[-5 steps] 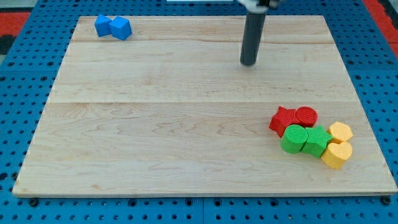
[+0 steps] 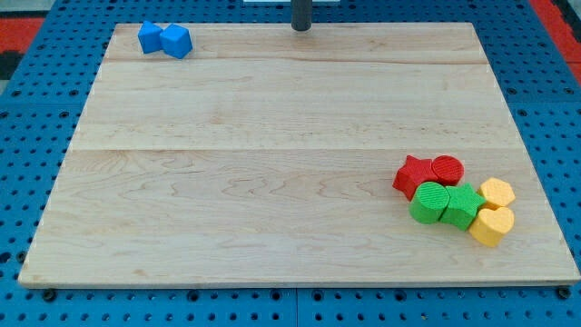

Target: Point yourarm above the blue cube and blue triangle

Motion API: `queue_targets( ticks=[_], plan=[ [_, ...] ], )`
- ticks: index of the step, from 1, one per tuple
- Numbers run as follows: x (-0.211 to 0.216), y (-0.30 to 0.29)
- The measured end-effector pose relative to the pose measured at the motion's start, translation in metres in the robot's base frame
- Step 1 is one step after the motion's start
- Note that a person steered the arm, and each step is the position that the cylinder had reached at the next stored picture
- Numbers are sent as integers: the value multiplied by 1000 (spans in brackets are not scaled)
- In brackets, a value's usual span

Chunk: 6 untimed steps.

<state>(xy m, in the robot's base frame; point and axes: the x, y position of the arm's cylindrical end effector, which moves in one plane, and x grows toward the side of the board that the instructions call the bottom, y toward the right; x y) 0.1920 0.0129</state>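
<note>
Blue pegboard with lots of little holes lies all around a pale wooden bench (image 2: 272, 173) made of long planks. My tip (image 2: 300, 28), the bottom end of a straight dark rod, sits at the bench's 12 o'clock edge, and only a short bit of the rod shows. No pincer shows on the rod, so I cannot tell any pincer state. At about 10 o'clock, in the far corner, a small blue triangle block (image 2: 149, 37) and a blue cube (image 2: 176, 41) sit touching each other, with the cube on the 3 o'clock side. My tip is well apart from them, off at their 3 o'clock. Down at about 4 o'clock is a tight bunch: a red star block (image 2: 413, 174), a red round block (image 2: 447, 169), a green round block (image 2: 428, 203), a green block (image 2: 463, 206), and two yellow blocks (image 2: 496, 211).
</note>
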Motion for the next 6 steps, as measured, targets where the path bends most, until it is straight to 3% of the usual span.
queue_targets(
  ticks=[6],
  plan=[
    [0, -86]
  ],
)
